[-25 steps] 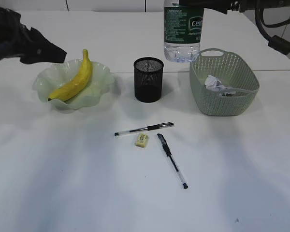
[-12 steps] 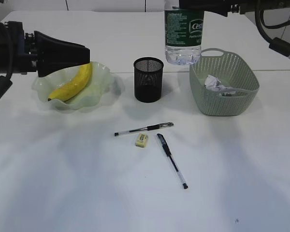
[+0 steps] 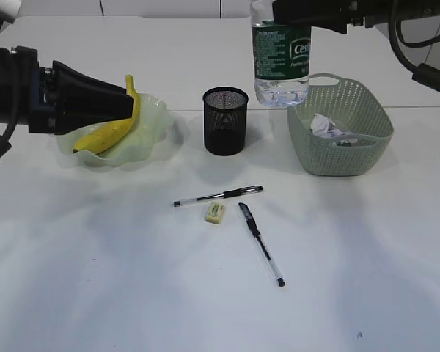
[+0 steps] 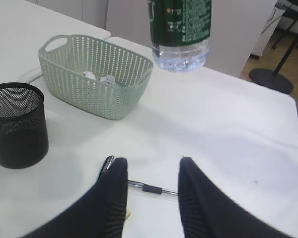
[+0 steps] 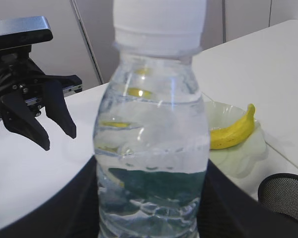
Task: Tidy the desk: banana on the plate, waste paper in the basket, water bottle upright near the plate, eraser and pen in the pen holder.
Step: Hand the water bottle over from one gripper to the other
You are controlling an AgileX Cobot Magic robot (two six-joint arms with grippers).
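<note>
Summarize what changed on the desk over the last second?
The left gripper swung in from the left edge over the plate and banana, empty. The water bottle stays lifted in the right gripper, nudged slightly right. Pens, eraser, basket unmoved.

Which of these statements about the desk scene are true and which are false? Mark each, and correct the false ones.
1. The banana lies on the plate. True.
2. The water bottle stands on the desk. False: the right gripper holds it in the air.
3. The waste paper is in the basket. True.
4. The eraser is in the pen holder. False: it lies on the desk between two pens.
</note>
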